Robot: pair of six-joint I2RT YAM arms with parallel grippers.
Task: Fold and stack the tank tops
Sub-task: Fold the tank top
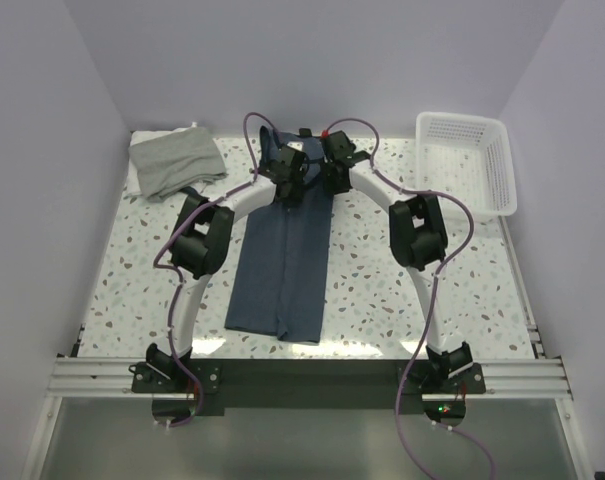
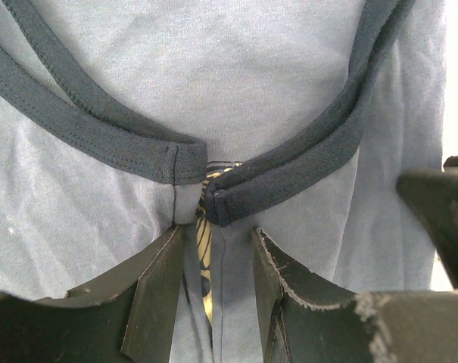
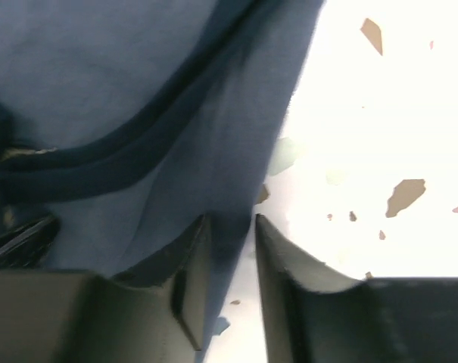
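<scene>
1 white mesh basket [image 1: 503, 172] sits at the far right corner of the speckled table [image 1: 382, 290]; through its open top only its own mesh floor shows.

At the far left corner the grey tank top [image 1: 177, 162] lies folded in a flat, neat rectangle, well apart from both of my grippers.

Down the middle lies the navy tank top [image 1: 280, 270], folded lengthwise into a long narrow strip, hem toward my bases and straps at the far end. Both of my arms reach to that far end.

My left gripper [image 2: 217, 291] is there, its 2 fingers part open over the blue cloth, with nothing pinched between them. Just beyond the fingertips, 2 bands of darker trim [image 2: 100, 125] meet. A yellowish patterned scrap [image 2: 204, 253] peeks out in the gap between them, possibly a label, though too little shows to be sure.

My right gripper [image 3: 230, 291] is just beside the left one, at the strip's right edge. Its 2 fingers are nearly together, with the cloth's edge between them and bright table to the right.

Count: 1 basket, 2 tank tops, 2 grippers, the right one closing on the navy top.
</scene>
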